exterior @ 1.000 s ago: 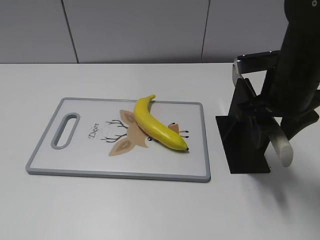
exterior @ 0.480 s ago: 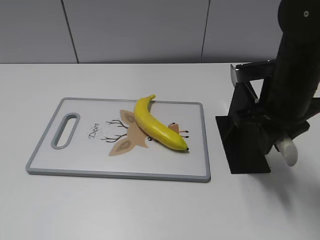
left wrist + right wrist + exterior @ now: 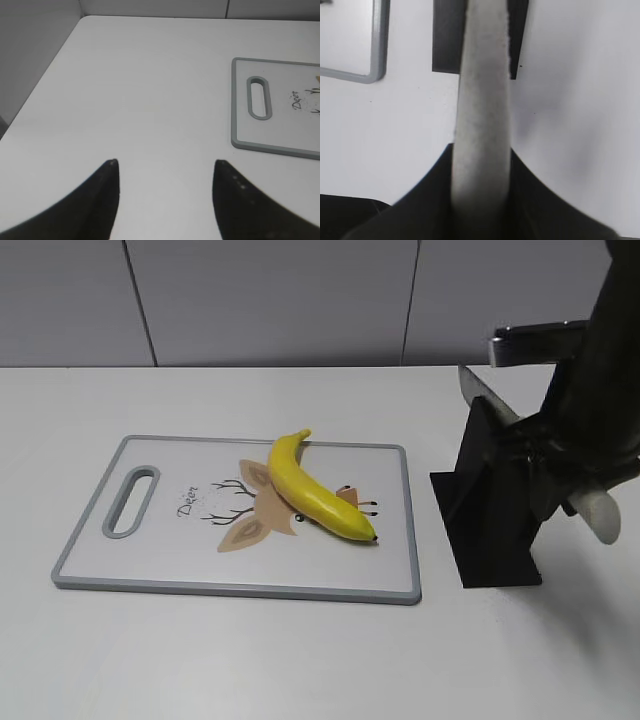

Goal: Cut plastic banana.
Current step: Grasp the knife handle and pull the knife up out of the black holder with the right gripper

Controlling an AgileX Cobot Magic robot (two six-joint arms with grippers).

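The plastic banana (image 3: 312, 490) is glossy yellow and lies diagonally on the white cutting board (image 3: 150, 560), dark tip toward the front right. My right gripper (image 3: 585, 480) is shut on the pale handle of a knife (image 3: 600, 515) at the black knife holder (image 3: 490, 530), right of the board. In the right wrist view the handle (image 3: 482, 100) fills the space between the jaws (image 3: 482, 150). The metal blade (image 3: 480, 390) shows above the holder. My left gripper (image 3: 165, 162) is open and empty over bare table, left of the board (image 3: 280, 110).
The cutting board has a grey rim, a handle slot (image 3: 132, 502) at its left end and a deer drawing. The black holder's base (image 3: 445, 35) and the board's corner (image 3: 375, 50) show in the right wrist view. The white table meets a grey wall behind.
My right gripper has moved up and to the right with the knife handle in it. The metal part above the holder has risen. The banana and board have not moved.
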